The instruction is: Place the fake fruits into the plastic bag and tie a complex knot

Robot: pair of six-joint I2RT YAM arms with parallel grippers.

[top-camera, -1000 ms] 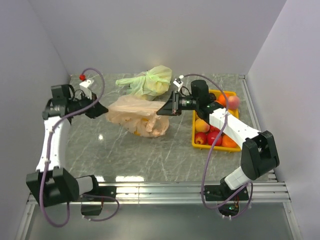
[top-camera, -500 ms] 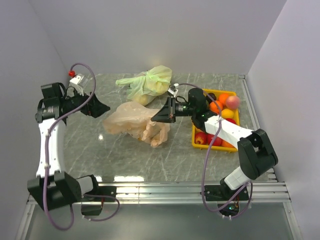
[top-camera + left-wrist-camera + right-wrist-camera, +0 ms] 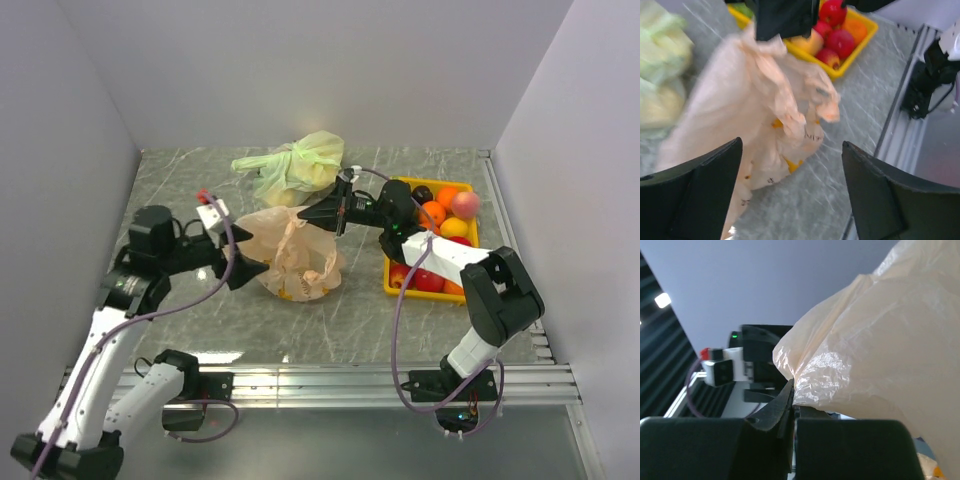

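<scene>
The peach-orange plastic bag (image 3: 295,255) sits mid-table with orange print showing on its lower part (image 3: 790,162). My right gripper (image 3: 312,216) is shut on the bag's upper edge and holds it up; in the right wrist view the crinkled film (image 3: 865,355) comes out from between the closed fingers. My left gripper (image 3: 252,272) stands open just left of the bag, touching nothing, with the bag (image 3: 765,105) ahead of its wide-apart fingers (image 3: 695,192). More fake fruits (image 3: 440,215), red, orange and peach, lie in the yellow tray (image 3: 392,270).
A pale yellow-green knotted bag (image 3: 295,165) lies behind the peach bag, near the back wall. The yellow tray (image 3: 850,62) stands at the right. A metal rail (image 3: 380,380) runs along the near table edge. Grey walls close in the left, back and right.
My left gripper opened and swung from the far left down toward the bag's near-left side. The right gripper kept its grip and lifted the bag more upright.
</scene>
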